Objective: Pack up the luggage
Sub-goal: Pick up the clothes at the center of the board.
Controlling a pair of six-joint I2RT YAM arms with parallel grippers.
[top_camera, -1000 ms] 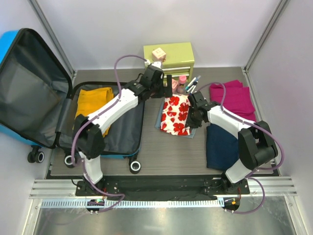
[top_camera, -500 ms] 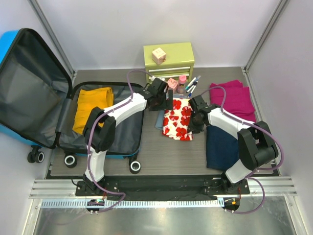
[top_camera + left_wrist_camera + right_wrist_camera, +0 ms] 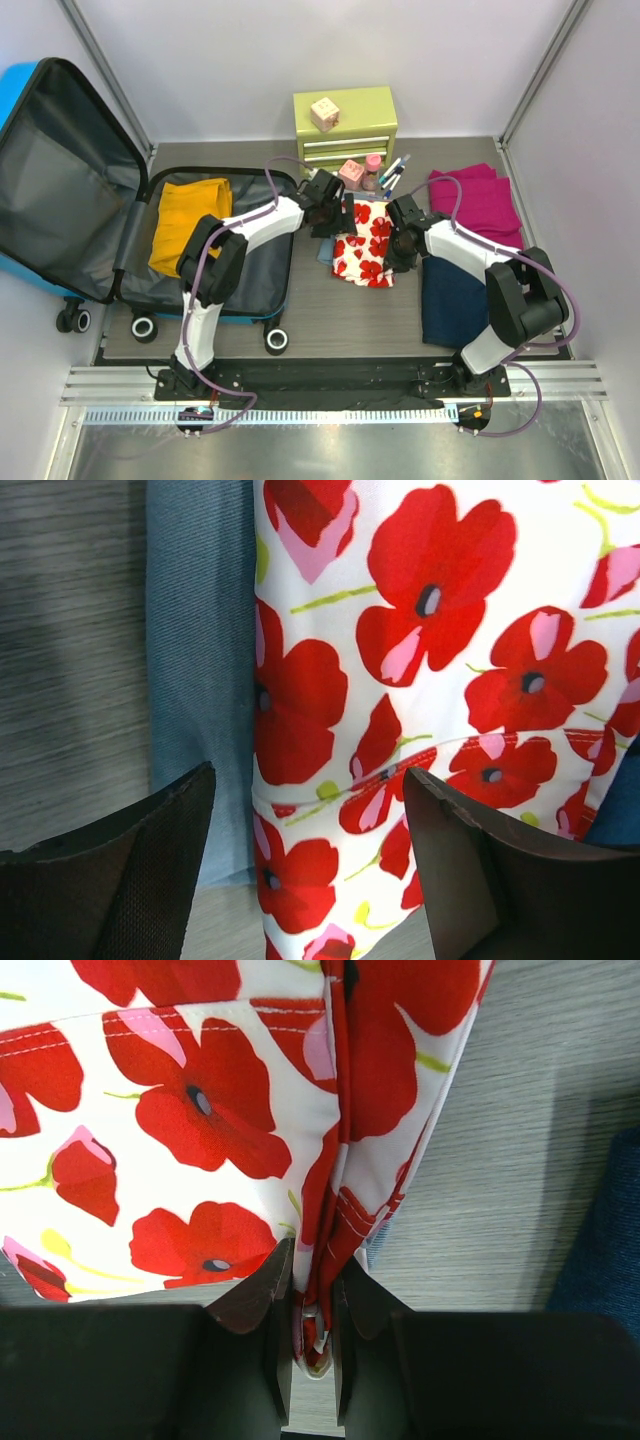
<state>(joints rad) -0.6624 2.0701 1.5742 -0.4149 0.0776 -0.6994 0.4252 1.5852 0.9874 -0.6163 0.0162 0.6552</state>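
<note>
The luggage lies open at the table's left. Its long axis runs near to far, with the wheels nearest the arms and the lid raised leftward. Beside it, the left gripper straddles the poppy-print cloth with jaws apart, and the right gripper pinches the cloth's other edge.

A: We're up high behind the arm bases, looking down on the whole table, luggage far left.
B: Now we're riding the left gripper, facing down, tight on the poppy-print cloth.
A: And the right gripper puts us even closer, at that cloth's edge. All three views share it.
</note>
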